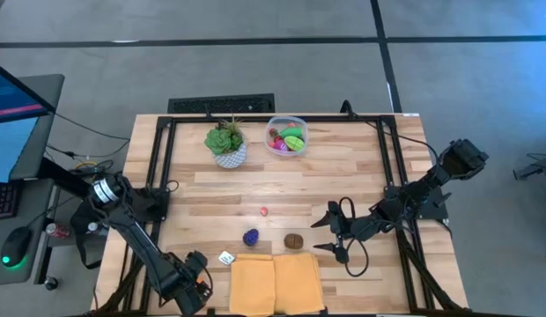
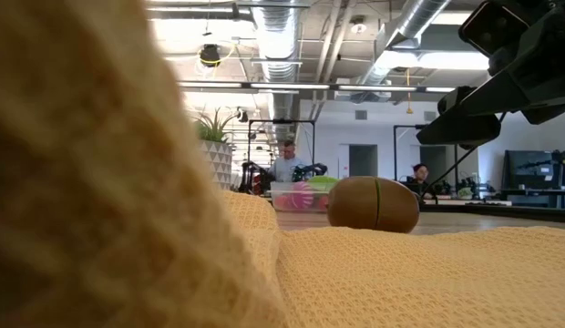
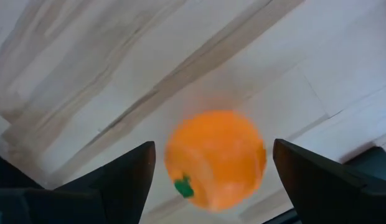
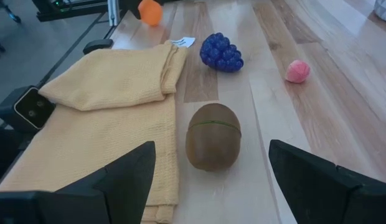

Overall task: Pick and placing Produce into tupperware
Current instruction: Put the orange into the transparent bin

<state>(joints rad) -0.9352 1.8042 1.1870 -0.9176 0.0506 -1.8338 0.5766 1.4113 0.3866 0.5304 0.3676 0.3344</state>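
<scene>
The clear tupperware (image 1: pixel 286 138) stands near the table's far edge and holds several pieces of produce. A pink piece (image 1: pixel 264 211), purple grapes (image 1: pixel 251 237) and a brown kiwi (image 1: pixel 294 240) lie on the wood. My right gripper (image 1: pixel 319 234) is open, just right of the kiwi (image 4: pixel 213 137), which shows between its fingers without being touched. My left gripper (image 1: pixel 195 275) is open at the near left, pointing down. Its fingers stand on either side of an orange piece (image 3: pixel 215 158) that rests on the table. That orange piece (image 4: pixel 150 11) also shows in the right wrist view.
A folded yellow cloth (image 1: pixel 277 283) lies at the near edge, close to the kiwi. A small white tag (image 1: pixel 226 258) lies beside it. A potted green plant (image 1: pixel 226 145) stands left of the tupperware. People sit in the room beyond the table (image 2: pixel 287 162).
</scene>
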